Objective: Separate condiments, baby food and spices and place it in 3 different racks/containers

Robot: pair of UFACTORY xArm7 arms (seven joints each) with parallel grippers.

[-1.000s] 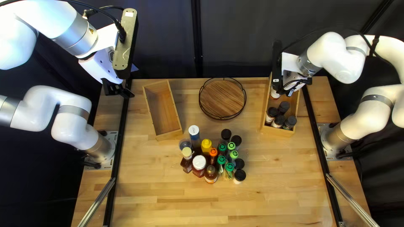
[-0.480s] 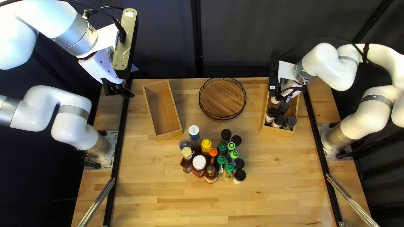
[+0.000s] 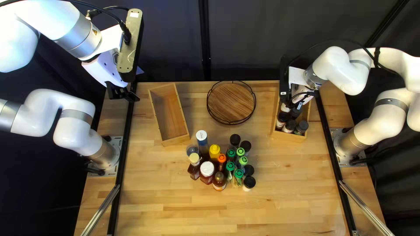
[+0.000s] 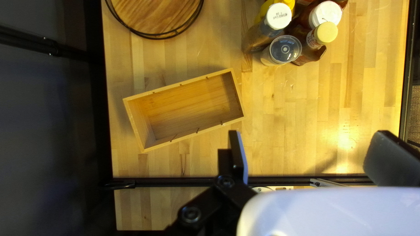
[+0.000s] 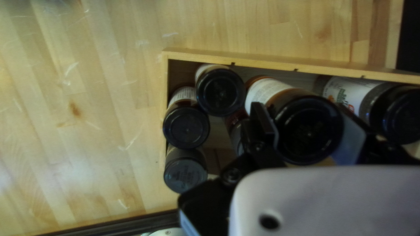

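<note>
Right gripper (image 5: 306, 119) closed around a black-capped spice jar (image 5: 309, 133) at the wooden box (image 5: 262, 60), far right; whether its base touches down cannot be seen. Left gripper (image 4: 310, 137), far left, wide and unladen. The jar, probably glass, should handle as rigid, light, slippery; grip squarely about its upper sides.
</note>
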